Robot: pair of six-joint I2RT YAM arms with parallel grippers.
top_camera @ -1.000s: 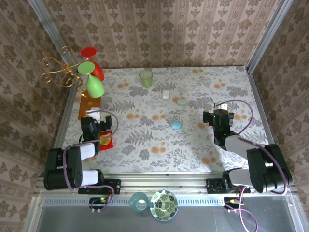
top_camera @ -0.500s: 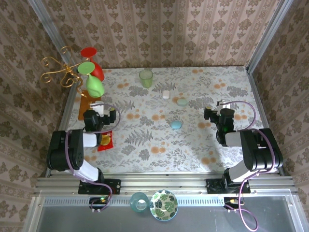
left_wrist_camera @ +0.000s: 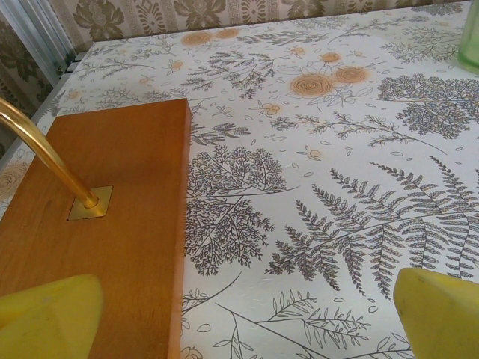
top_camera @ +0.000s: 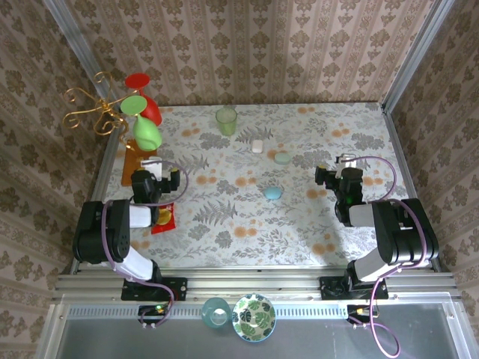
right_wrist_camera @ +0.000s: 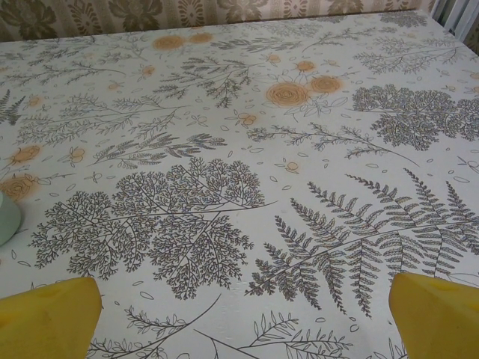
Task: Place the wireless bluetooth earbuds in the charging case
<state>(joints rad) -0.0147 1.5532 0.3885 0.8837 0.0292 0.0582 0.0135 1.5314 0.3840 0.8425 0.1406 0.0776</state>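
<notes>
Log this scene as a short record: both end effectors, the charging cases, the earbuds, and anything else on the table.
left end effector: open, empty, partly over the wooden base
right end effector: open, empty
cases: white case, green case, blue case, lying apart mid-table
earbuds: too small to tell
other: green cup near the far edge

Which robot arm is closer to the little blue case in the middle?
Right. The right gripper is to the right of the blue case, slightly farther back. The left gripper is farther off on its left, at the edge of the wooden base.
</notes>
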